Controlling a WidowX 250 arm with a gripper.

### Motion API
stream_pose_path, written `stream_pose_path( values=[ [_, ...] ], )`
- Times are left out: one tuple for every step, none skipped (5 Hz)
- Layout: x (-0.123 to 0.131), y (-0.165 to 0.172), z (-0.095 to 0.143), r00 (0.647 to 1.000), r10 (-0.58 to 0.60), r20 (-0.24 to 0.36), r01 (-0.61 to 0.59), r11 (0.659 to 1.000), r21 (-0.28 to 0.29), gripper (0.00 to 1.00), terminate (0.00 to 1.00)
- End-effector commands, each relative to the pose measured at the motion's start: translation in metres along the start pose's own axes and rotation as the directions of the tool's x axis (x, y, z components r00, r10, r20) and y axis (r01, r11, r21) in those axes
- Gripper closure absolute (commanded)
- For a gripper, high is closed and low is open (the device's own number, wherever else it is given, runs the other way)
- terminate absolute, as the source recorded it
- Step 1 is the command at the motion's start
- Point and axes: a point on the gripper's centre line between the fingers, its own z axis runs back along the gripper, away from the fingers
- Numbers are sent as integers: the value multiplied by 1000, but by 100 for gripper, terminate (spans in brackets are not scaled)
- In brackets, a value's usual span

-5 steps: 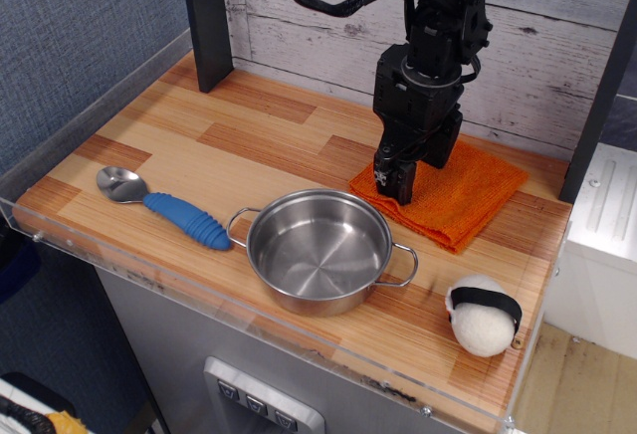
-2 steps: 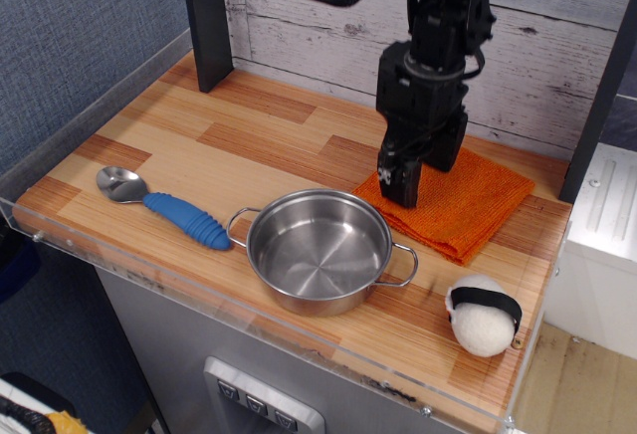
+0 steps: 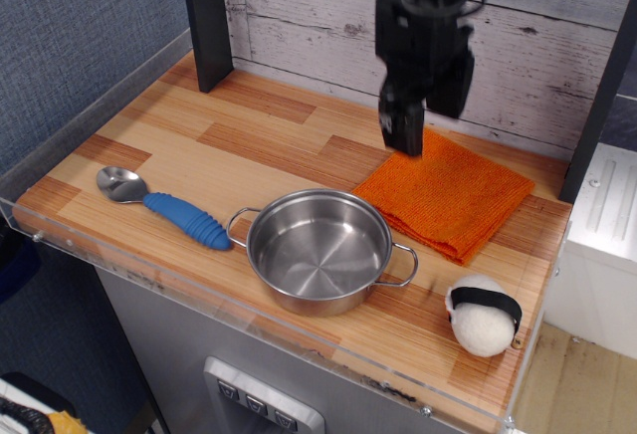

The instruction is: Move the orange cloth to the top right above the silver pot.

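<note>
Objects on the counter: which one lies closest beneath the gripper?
The orange cloth, flat at the back right. The gripper hangs just over its rear corner; the silver pot, spoon and white ball sit farther forward.

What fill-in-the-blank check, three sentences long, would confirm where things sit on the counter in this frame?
1. The orange cloth lies flat behind and to the right of the silver ____.
2. The spoon left of the silver pot has a ____ handle.
3. The end effector hangs above the cloth's far-left edge, holding ____.

Missing words: pot; blue; nothing
</note>
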Motion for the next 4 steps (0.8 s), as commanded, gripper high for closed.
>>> stream_pose_path(
  values=[
    [17, 3, 89, 1000, 8, -16, -10, 989, -145, 0, 0],
    [24, 13, 116, 999, 9, -39, -15, 986, -168, 0, 0],
    [23, 24, 130, 1000, 19, -17, -21, 986, -166, 0, 0],
    [23, 24, 130, 1000, 19, -17, -21, 986, -166, 0, 0]
  ],
)
